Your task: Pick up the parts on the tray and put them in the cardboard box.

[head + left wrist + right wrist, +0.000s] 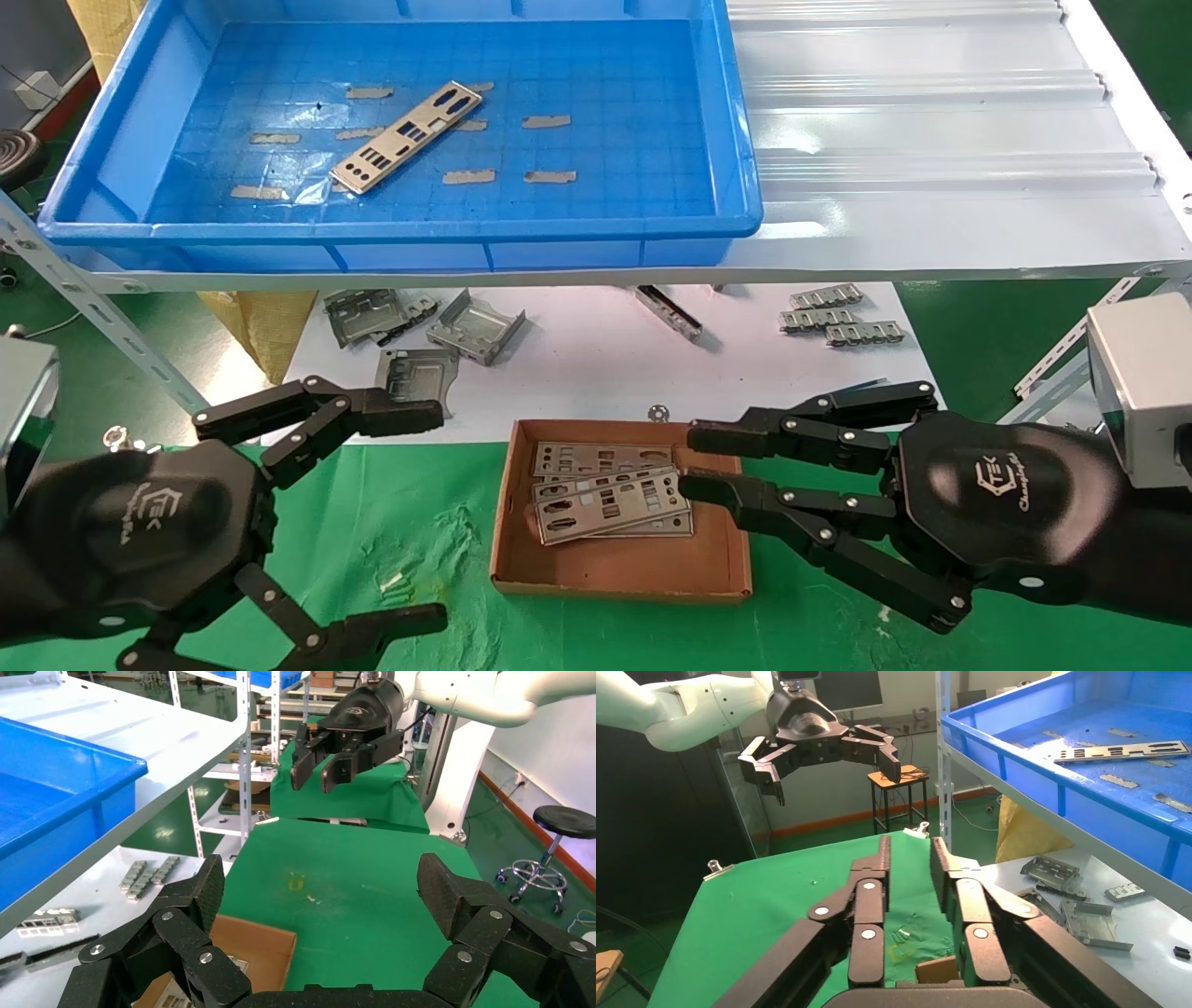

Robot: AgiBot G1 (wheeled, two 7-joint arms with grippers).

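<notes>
One silver-grey punched plate (410,138) lies slanted on the floor of the blue tray (736,121) on the raised shelf. The brown cardboard box (615,568) sits on the green cloth below and holds a few stacked plates (610,503). My right gripper (689,460) hovers over the box's right edge, fingers slightly apart and empty; in its wrist view (910,846) nothing lies between them. My left gripper (438,517) is wide open and empty, left of the box; in its wrist view (323,881) the box corner (260,941) shows.
Bent grey brackets (475,326) and ridged connector strips (838,317) lie on white paper behind the box. A white corrugated sheet (931,140) covers the shelf right of the tray. The shelf edge (596,277) overhangs the area behind the box.
</notes>
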